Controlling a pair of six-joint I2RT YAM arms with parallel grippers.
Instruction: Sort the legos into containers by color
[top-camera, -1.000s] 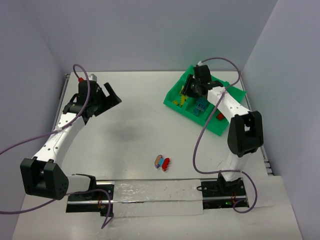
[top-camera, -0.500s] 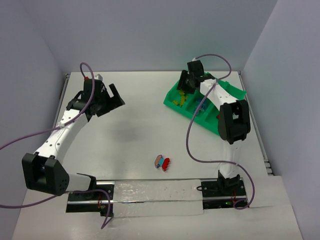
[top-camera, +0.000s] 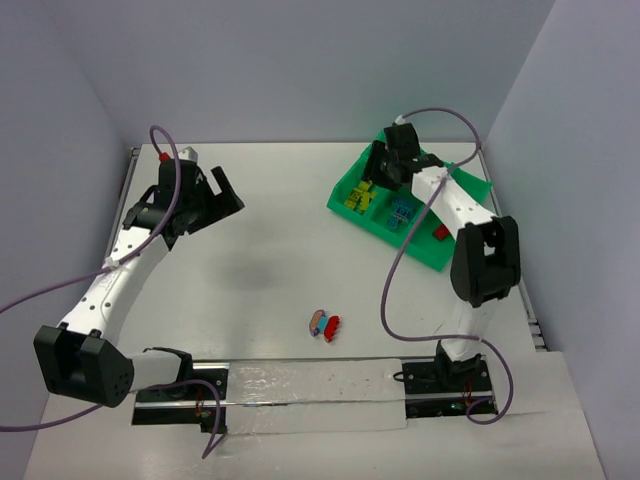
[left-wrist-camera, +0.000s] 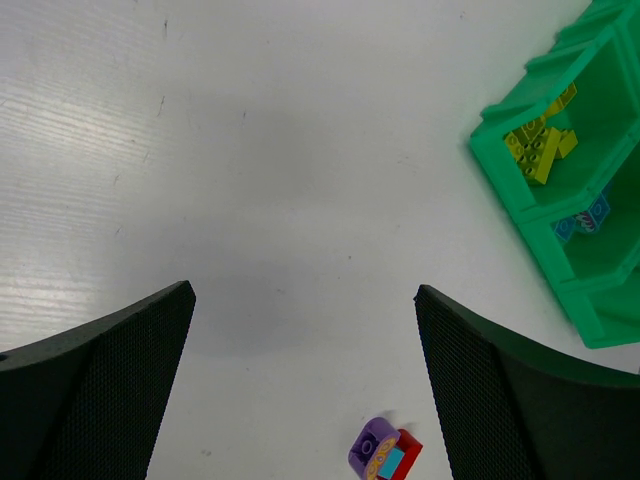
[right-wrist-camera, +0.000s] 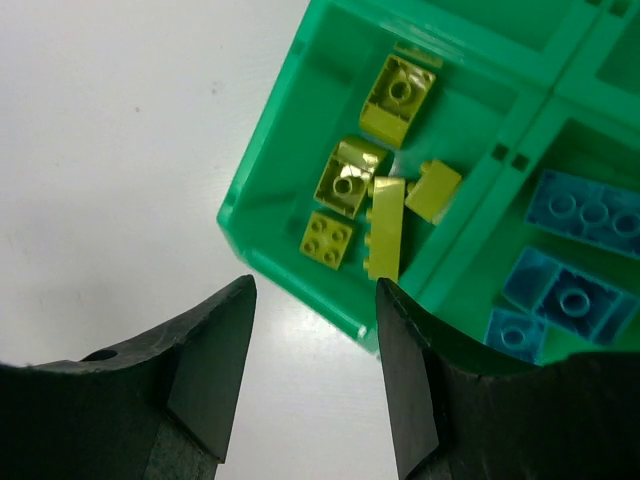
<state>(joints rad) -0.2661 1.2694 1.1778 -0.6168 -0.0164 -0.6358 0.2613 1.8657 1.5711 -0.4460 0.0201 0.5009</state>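
Inspecting from the top external camera: found the right gripper (top-camera: 378, 172) poised above the far-left corner of the green tray (top-camera: 338, 203), over the compartment holding the olive-yellow legos (top-camera: 357, 200). Noted cyan legos (top-camera: 402, 212) in the next compartment and a red lego (top-camera: 440, 232) in a further one. Noted the left gripper (top-camera: 212, 198) well apart, over the bare table (top-camera: 260, 230) at far left. Recorded a loose cluster (top-camera: 323, 323) of purple, cyan and red legos mid-table, nearer the bases, clear of both grippers.

Left wrist: found jaws spread wide, holding nothing. Loose cluster low and right of the gap, green tray at upper right.

Right wrist: found jaws parted and empty. Olive-yellow legos in their compartment just beyond the jaw tips, untouched. Cyan legos to the right, behind a dividing wall (right-wrist-camera: 478, 215).
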